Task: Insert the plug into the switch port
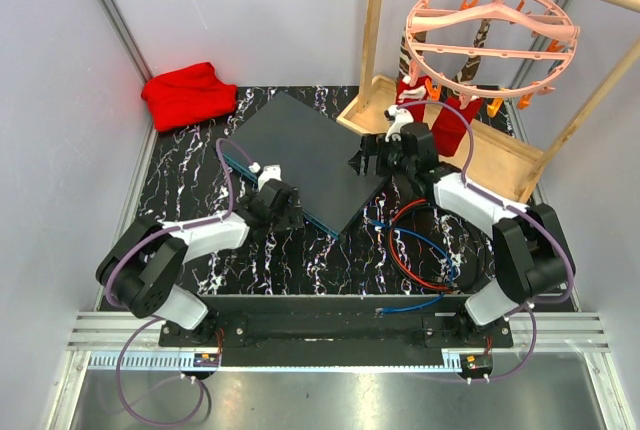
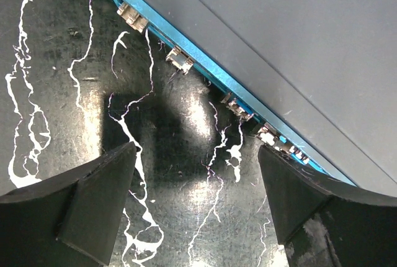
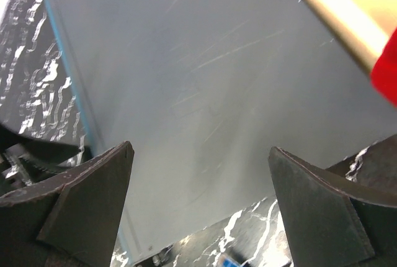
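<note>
Left gripper [image 2: 195,155] is wide open and holds nothing. The switch [image 2: 279,43] lies just in front of it, blue edge facing its fingers. Right gripper [image 3: 201,155] hangs open over the switch's top, empty too. No plug is held, so pushing now might only shove the switch away. One switch, two grippers, one red cable [image 1: 392,255] and one blue cable [image 1: 415,238] behind the right gripper.
</note>
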Robot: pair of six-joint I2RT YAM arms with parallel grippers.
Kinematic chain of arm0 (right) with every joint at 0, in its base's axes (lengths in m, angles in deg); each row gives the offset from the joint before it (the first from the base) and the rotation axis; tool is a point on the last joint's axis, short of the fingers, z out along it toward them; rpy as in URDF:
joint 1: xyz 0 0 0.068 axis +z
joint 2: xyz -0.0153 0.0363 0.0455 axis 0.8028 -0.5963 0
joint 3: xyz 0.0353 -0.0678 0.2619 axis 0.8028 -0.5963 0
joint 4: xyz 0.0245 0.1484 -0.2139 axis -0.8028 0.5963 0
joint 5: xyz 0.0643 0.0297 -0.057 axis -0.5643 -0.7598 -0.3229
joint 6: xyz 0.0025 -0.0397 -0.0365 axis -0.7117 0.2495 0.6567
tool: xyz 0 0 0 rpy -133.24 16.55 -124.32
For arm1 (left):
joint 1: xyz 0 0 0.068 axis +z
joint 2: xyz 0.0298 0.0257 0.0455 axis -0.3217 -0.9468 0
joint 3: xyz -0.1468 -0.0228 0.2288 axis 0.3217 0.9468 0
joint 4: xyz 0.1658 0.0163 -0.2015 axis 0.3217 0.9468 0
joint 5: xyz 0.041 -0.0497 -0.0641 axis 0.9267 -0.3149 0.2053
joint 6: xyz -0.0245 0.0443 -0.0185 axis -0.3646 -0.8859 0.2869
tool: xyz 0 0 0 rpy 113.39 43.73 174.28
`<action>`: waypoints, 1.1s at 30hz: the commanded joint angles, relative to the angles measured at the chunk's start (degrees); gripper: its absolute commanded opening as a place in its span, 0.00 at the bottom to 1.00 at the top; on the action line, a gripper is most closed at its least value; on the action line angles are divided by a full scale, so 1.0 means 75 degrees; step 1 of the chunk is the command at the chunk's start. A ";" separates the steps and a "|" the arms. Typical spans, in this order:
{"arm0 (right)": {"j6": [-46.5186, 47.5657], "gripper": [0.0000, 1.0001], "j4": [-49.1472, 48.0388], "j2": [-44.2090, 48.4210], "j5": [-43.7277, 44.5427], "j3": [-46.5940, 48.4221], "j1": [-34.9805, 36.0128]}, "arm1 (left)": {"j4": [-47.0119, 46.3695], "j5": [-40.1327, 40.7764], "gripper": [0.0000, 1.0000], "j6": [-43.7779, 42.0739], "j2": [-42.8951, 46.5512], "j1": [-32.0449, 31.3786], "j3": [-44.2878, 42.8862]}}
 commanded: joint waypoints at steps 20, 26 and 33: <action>0.1534 0.99 0.0896 -0.2893 0.0411 0.2612 -0.0421 | -0.0798 0.0139 0.88 0.0677 0.0973 0.0002 0.0924; 0.1616 1.00 0.1236 -0.3198 0.0458 0.2858 -0.0445 | -0.0998 0.0151 0.88 0.0771 0.0411 0.0014 0.0737; 0.1557 1.00 0.1400 -0.3386 0.0446 0.2929 -0.0457 | -0.1140 0.0291 0.88 0.0994 -0.0081 0.0025 0.0620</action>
